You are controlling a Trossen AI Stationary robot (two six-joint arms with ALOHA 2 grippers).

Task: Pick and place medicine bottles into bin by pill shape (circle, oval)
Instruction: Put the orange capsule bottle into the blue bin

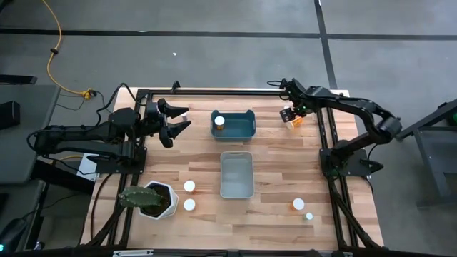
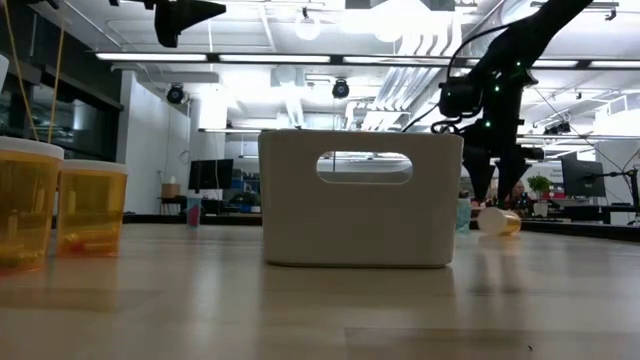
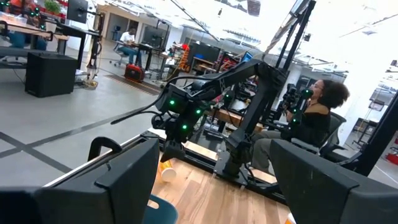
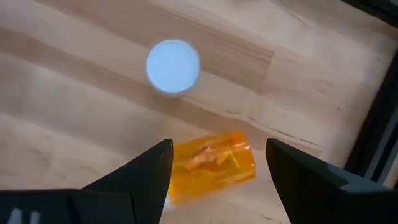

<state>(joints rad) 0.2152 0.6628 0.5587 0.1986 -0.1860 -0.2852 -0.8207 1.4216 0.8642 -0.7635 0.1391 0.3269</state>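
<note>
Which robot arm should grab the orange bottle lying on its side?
The right. Its open tool hangs straight over the tipped bottle at the table's far right corner. The left tool waits across the table, beyond the bin.

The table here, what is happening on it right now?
The right pincer is open above an amber bottle lying on its side near the table's far right corner, beside a small white-topped bottle. The left pincer waits open, raised near the far bin, which already holds one bottle. Four more bottles stand along the near edge.
</note>
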